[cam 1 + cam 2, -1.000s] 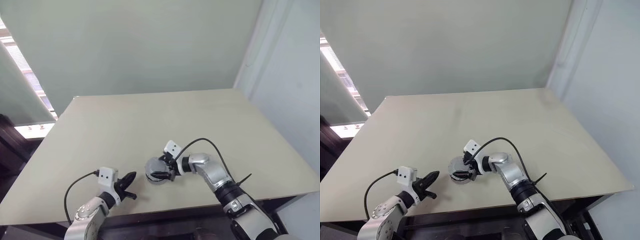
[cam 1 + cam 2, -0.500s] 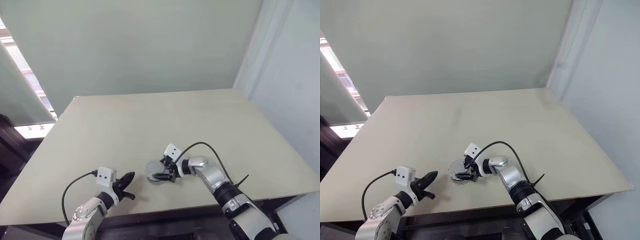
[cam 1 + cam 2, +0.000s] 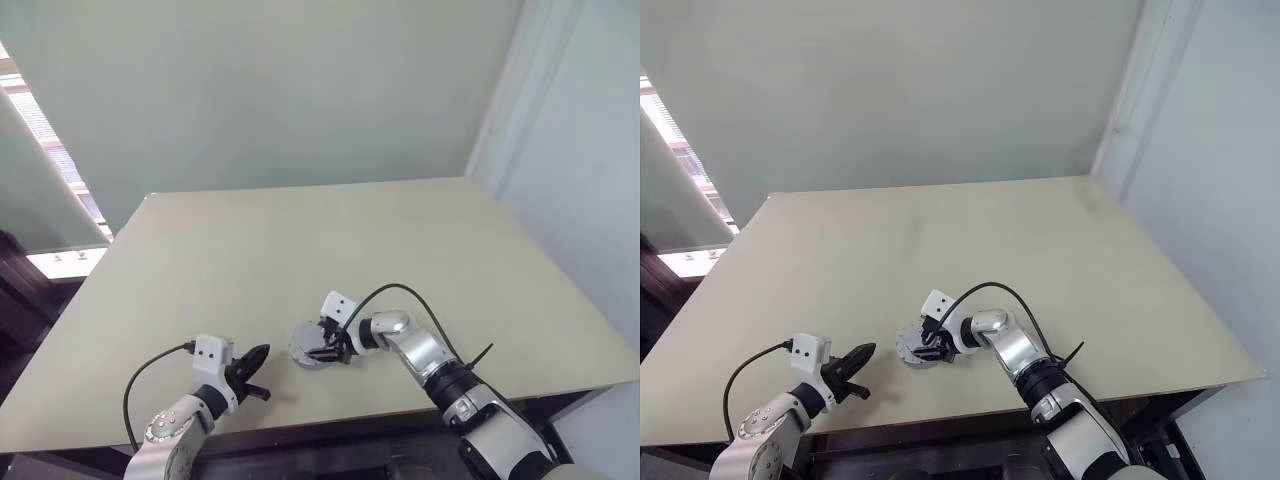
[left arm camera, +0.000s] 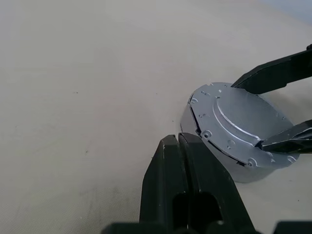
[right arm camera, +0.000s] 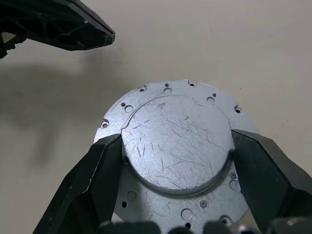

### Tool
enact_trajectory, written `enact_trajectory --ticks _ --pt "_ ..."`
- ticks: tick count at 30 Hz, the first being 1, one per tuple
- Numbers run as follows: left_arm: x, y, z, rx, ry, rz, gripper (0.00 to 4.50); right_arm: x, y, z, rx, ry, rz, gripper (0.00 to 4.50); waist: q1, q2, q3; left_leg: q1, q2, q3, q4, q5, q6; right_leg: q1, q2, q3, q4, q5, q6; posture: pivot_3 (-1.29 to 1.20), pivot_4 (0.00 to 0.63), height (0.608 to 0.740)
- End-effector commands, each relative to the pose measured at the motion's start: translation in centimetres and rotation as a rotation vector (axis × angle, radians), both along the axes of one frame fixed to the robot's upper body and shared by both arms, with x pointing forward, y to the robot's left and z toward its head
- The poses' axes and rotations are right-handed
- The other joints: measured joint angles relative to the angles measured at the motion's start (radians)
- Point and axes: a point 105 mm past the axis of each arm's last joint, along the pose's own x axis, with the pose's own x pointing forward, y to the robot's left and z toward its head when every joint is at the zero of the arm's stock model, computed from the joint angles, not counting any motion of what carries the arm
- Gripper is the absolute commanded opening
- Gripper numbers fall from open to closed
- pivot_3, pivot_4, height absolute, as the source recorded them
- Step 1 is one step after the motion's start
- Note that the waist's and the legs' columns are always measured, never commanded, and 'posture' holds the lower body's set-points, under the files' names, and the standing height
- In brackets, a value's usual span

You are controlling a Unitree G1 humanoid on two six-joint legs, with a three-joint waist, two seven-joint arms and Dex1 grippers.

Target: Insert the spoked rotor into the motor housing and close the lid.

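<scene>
The motor housing point(image 3: 306, 346) is a squat round silver part standing on the table near its front edge. The lid point(image 5: 175, 141), a flat grey plate with small holes and a scratched raised round centre, covers its top. My right gripper point(image 5: 176, 142) reaches in from the right, and its two black fingers point(image 5: 105, 161) press against opposite sides of the raised centre, shut on it. My left gripper point(image 3: 262, 353) is shut and empty just to the left of the housing point(image 4: 234, 131), pointing at it across a small gap. The spoked rotor is hidden.
The beige table point(image 3: 300, 240) stretches bare behind the housing to a pale wall. Its front edge runs just below both arms, and its right edge drops off beside a white wall. A black cable point(image 3: 400, 290) loops over my right wrist.
My right gripper's fingers have closed in from a wider spread onto the lid's raised centre. The left gripper and the housing have stayed where they were.
</scene>
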Motion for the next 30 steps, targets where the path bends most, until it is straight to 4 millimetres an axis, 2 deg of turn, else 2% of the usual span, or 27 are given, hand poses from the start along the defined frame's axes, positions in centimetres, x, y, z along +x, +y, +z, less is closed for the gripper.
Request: enact_trajectory --ticks 1,23,30 --pt "0.5 -0.3 1.4 0.001 -0.057 -0.019 0.0 0.2 0.6 0.7 -0.017 -0.018 -0.001 3.22 0.0 0.0 0.0 0.0 0.0 0.0 0.0 0.0 0.0 0.0 0.0 0.0 0.0 0.0 0.0 0.0 0.0 0.74" --pt "0.7 -0.7 1.3 -0.006 -0.055 -0.025 0.0 -0.2 -0.3 -1.2 -0.206 -0.027 -0.02 3.22 0.0 0.001 -0.002 0.001 0.0 0.0 0.0 0.0 0.0 0.001 0.0 0.0 0.0 0.0 0.0 0.0 0.0 0.74" --pt "1.3 -1.5 1.3 0.012 -0.06 -0.062 0.0 -0.1 -0.8 -1.6 -0.264 -0.036 -0.025 3.22 0.0 0.003 -0.005 0.001 0.0 0.0 0.001 0.0 0.0 0.002 0.0 0.0 0.001 0.0 0.0 0.0 0.0 0.74"
